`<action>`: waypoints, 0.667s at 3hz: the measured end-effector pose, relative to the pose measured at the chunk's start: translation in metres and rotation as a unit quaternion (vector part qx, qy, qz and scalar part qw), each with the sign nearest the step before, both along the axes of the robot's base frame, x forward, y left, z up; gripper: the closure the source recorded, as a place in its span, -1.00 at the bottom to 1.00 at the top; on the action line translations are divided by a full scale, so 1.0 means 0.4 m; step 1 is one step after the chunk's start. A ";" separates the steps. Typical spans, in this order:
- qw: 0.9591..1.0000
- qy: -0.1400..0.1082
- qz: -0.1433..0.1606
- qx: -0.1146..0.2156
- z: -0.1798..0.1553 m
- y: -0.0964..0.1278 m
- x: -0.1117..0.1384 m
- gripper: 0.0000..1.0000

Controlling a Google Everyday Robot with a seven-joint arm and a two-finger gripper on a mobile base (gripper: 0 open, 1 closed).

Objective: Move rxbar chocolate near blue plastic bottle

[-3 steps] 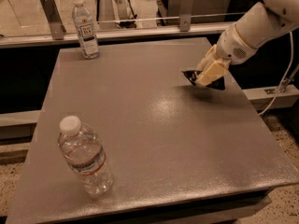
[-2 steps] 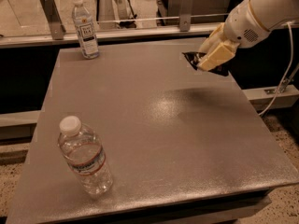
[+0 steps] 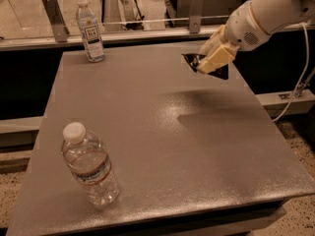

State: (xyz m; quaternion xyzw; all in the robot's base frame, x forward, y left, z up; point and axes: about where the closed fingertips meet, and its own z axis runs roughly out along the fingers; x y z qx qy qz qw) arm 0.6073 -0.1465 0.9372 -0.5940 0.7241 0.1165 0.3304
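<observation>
The rxbar chocolate (image 3: 193,61) is a flat black wrapper held in my gripper (image 3: 209,62), lifted above the table near its far right part. The gripper's cream fingers (image 3: 219,57) are shut on the bar. The blue plastic bottle (image 3: 89,29) stands upright at the table's far left corner, with a white cap and a dark square label. It is well to the left of the gripper.
A wider clear ribbed bottle (image 3: 90,165) with a red-and-white label stands near the front left. The grey table (image 3: 152,146) has a metal rail (image 3: 138,33) with brackets along the back. A cable (image 3: 300,87) hangs at the right.
The gripper has lifted the rxbar chocolate off the table and carried it up and slightly left. Both bottles have stayed in place.
</observation>
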 end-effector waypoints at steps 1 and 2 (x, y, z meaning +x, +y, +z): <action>0.999 -0.008 -0.004 0.036 -0.010 0.101 0.073 1.00; 0.998 -0.014 -0.018 0.059 -0.019 0.192 0.148 1.00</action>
